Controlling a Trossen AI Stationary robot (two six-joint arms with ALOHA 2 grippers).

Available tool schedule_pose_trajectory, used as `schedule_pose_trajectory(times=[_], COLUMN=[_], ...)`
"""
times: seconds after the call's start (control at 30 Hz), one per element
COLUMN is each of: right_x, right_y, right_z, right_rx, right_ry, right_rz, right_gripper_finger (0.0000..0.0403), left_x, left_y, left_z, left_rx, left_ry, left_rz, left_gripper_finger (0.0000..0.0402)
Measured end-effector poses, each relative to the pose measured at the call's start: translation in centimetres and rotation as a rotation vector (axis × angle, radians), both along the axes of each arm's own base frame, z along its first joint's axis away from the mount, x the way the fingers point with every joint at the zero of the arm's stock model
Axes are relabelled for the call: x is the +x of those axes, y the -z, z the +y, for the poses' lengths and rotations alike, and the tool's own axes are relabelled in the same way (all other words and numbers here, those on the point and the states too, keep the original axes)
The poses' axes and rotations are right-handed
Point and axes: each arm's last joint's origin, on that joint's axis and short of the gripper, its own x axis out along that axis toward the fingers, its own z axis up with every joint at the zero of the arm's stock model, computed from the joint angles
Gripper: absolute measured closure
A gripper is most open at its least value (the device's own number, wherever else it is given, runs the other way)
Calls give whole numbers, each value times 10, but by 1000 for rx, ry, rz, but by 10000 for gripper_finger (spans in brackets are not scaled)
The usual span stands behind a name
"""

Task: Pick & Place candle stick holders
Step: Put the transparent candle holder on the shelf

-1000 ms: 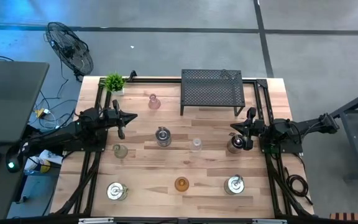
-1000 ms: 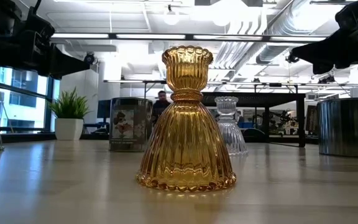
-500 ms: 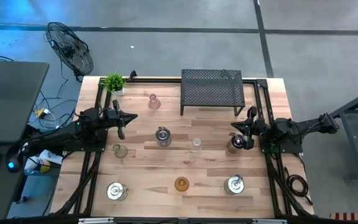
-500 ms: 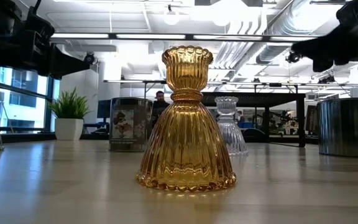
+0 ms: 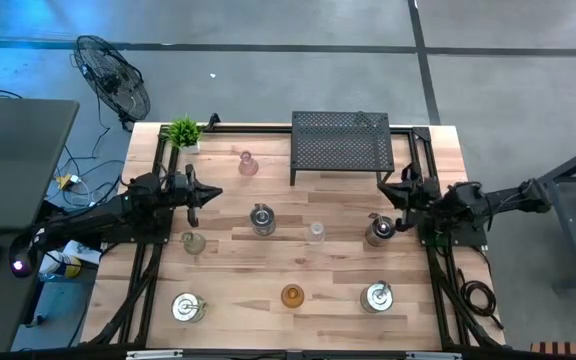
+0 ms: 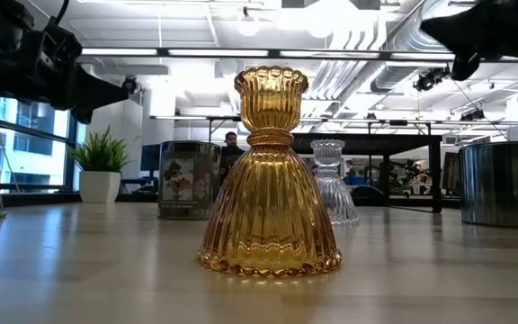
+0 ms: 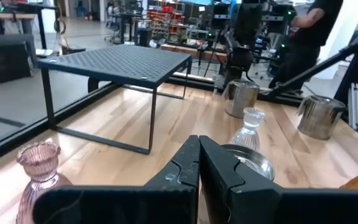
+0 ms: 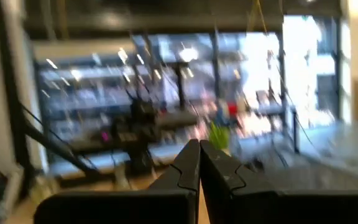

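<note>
Four candle stick holders and four opened metal cans stand upright on their bases on the wooden table. The silver ones: one at mid-table (image 5: 261,218), one at the right (image 5: 379,230), two near the front (image 5: 187,307) (image 5: 377,296). The glass ones: pink (image 5: 247,163), clear (image 5: 315,233), pale green (image 5: 193,242), amber (image 5: 291,295), which is large in the low view (image 6: 270,175). My left gripper (image 5: 212,192) is shut and empty, left of the middle silver can (image 7: 251,163). My right gripper (image 5: 386,190) is shut and empty, raised above and beyond the right silver can.
A black mesh rack (image 5: 340,143) stands at the far edge, and a small potted plant (image 5: 184,132) at the far left corner. Black frame rails run along both table sides. A person stands in the room beyond the table (image 7: 309,31).
My right gripper has risen and swung toward the table's far edge, away from the right silver can, which stays in place. Its fingers have stayed shut.
</note>
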Motion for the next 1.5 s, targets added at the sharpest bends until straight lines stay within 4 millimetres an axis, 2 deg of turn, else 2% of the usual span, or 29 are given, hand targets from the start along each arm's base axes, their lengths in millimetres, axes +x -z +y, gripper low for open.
schedule_pose_trajectory(times=[0.17, 0.47, 0.63, 0.77, 0.93, 1.1, 1.17, 1.3, 1.5], right_x=[33, 109, 136, 153, 174, 191, 196, 202, 211], right_y=[-11, -14, -13, -15, -21, -11, -3, 10, 29], right_z=[5, 28, 40, 50, 60, 56, 52, 47, 45], right_rx=[108, 308, 397, 375, 331, 311, 305, 241, 219], right_ry=[0, -136, -107, -110, -116, -82, -63, -54, -76], right_rz=[191, 422, 611, 758, 876, 967, 994, 1053, 1097], right_gripper_finger=[403, 403, 393, 344, 243, 131, 101, 75, 81], left_x=[1, 1, 0, 1, 1, 1, 1, 1, 1], left_y=[1, 0, 0, 1, 1, 1, 1, 1, 2], left_z=[0, 0, 0, 0, 0, 0, 0, 0, 1], left_rx=[-14, -2, -38, -39, -39, -43, -43, -37, -15], left_ry=[-9, 2, -1, -5, -5, -5, -5, -6, -22], left_rz=[7, 9, 5, 2, 1, 3, 3, 5, 10], left_gripper_finger=[401, 401, 401, 401, 401, 401, 401, 401, 401])
